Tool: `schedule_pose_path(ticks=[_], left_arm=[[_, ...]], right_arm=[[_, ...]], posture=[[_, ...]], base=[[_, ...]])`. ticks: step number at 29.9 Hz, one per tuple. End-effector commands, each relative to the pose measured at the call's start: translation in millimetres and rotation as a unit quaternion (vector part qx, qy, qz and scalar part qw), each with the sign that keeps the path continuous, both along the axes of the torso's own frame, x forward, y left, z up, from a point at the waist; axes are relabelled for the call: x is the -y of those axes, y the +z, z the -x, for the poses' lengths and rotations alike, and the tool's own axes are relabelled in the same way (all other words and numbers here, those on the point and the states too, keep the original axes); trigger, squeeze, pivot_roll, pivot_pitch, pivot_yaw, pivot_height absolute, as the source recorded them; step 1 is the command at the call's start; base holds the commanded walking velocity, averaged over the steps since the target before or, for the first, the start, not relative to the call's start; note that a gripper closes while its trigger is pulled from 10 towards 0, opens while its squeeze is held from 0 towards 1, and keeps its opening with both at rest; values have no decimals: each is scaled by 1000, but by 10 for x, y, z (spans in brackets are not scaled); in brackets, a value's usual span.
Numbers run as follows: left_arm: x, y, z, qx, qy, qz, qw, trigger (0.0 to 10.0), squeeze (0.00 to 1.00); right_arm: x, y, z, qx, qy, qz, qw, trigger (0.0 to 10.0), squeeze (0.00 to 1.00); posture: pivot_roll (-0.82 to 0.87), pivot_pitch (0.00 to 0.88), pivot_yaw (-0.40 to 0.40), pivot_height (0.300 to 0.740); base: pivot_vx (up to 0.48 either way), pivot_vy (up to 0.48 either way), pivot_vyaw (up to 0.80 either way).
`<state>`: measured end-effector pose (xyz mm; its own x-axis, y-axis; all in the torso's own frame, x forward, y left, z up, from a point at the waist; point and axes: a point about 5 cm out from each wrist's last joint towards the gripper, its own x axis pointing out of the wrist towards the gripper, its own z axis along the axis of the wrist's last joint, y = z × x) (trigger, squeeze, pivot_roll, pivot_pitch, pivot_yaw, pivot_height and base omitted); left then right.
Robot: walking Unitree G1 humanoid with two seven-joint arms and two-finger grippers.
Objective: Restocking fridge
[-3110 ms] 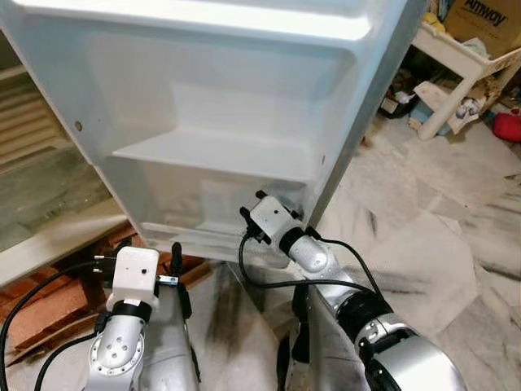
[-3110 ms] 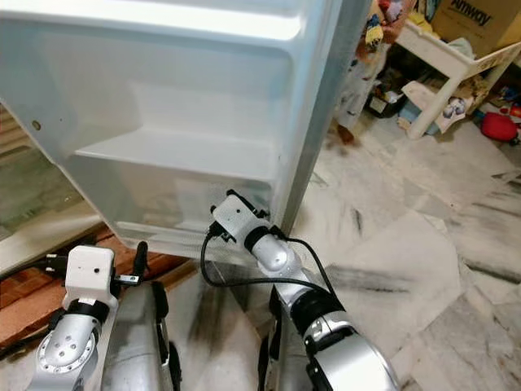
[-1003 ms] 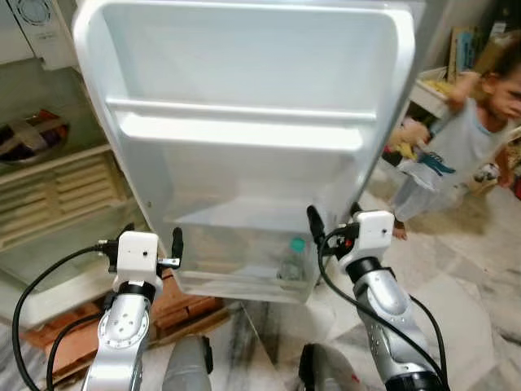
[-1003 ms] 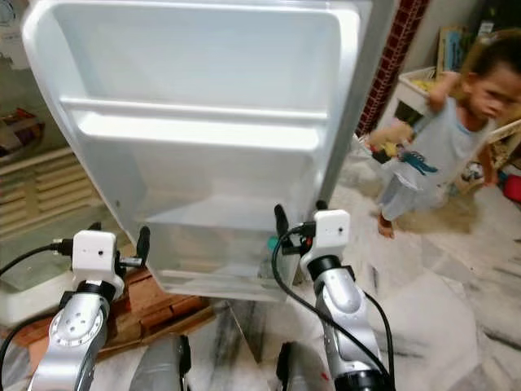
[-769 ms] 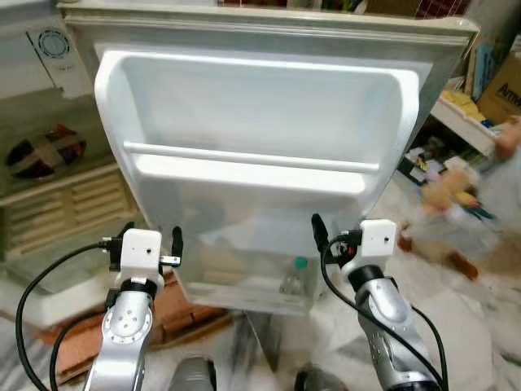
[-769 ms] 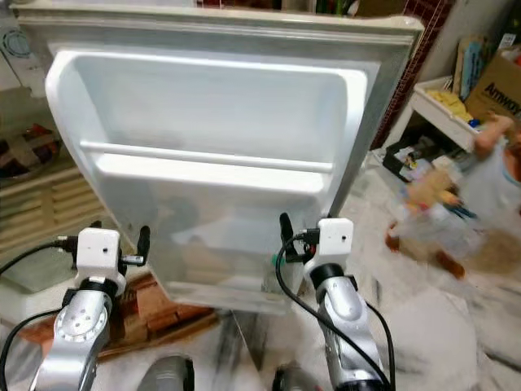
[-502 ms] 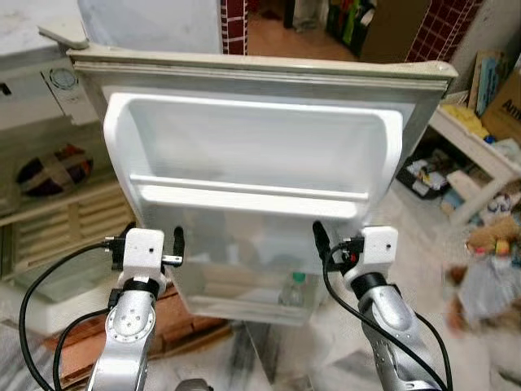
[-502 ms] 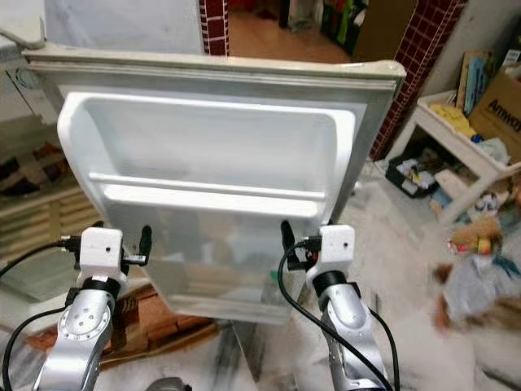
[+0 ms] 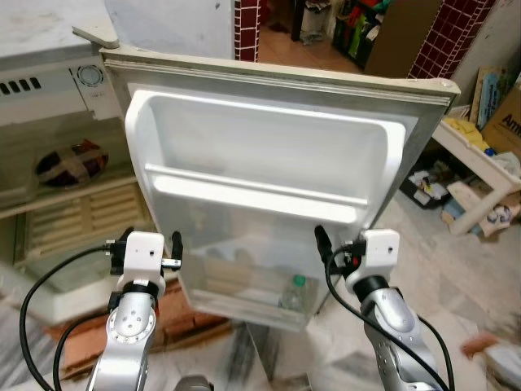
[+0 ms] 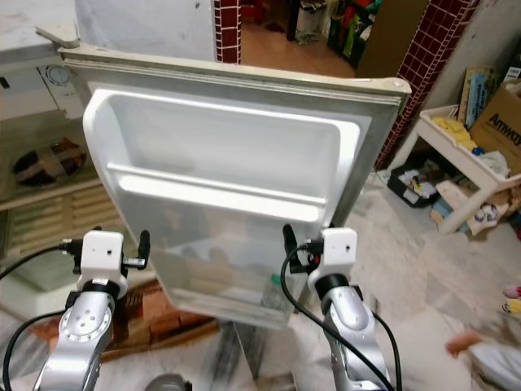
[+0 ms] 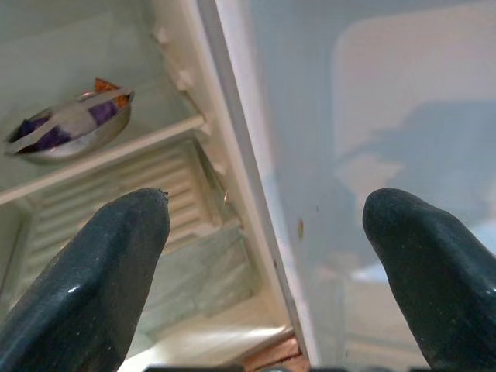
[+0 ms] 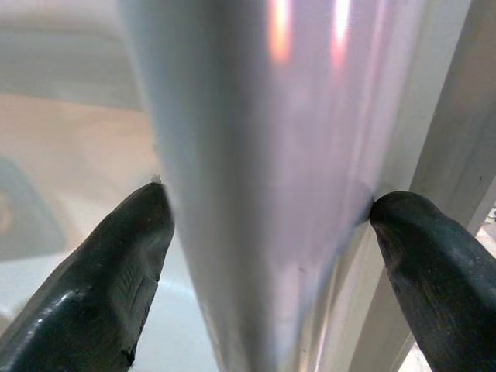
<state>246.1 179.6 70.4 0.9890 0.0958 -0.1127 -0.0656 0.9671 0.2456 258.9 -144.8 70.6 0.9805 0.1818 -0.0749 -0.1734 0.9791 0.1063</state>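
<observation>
— Fridge door first: where does it stand?

— Swung wide open, the white moulded-plastic fridge door (image 9: 269, 163) faces the robot with its inner side, a long rail across the middle and a clear bin at the bottom. Standing upright in the right corner of that clear bottom door bin (image 9: 244, 285) is a small transparent plastic bottle with a green cap (image 9: 295, 295), so at least one item is already stocked; the bin's front wall keeps it from tipping out.

— And the grippers?

— Both are raised in front of the door, one at each lower edge. The left gripper (image 11: 267, 256) has its two black fingers spread wide with nothing between them; past them lies the fridge's interior, where a round metal bowl with strips of tape across its covered top (image 11: 66, 124) sits on a pale shelf (image 11: 108, 151). The right gripper (image 12: 263, 248) has its fingers apart as well, straddling the door's silvery outer edge (image 12: 263, 155); whether the pads actually touch it I cannot tell.

— Why straddle the edge?

— My guess is that it steadies or positions the door so the bins stay reachable.

— Anything else around?

— A cluttered white side table (image 10: 472, 175) stands well off to the right on the marbled floor (image 10: 423, 269).
</observation>
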Motion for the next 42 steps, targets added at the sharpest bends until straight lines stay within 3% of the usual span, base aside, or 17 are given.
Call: schedule_pose_path(ticks=[1,8,22,32,37,42], left_arm=[[4,-31,23,-10,-3,-3,1000,10000,0],[18,-31,20,-11,-9,-7,1000,10000,0],[12,-34,10,-12,-11,-13,1000,10000,0],[-4,-49,51,-12,-16,-15,1000,10000,0],[17,-87,90,-23,-30,-15,999,10000,0],[18,-112,107,-26,-22,-15,999,10000,0]], right_arm=[[-76,63,-31,11,19,-3,1000,10000,0],[-59,95,-83,13,22,3,1000,10000,0],[-42,69,-88,6,19,2,1000,10000,0],[86,63,-126,5,-7,-1,1000,10000,0],[94,21,-108,-5,15,-3,1000,10000,0],[35,59,-111,-13,84,-49,995,10000,0]], posture=[[103,0,-28,740],[102,0,-25,740],[102,0,-24,740],[108,0,-28,740],[108,0,-29,740],[109,0,-30,740]], base=[[-337,0,0],[-291,0,0],[0,0,0],[0,0,0],[0,0,0],[0,-154,0]])
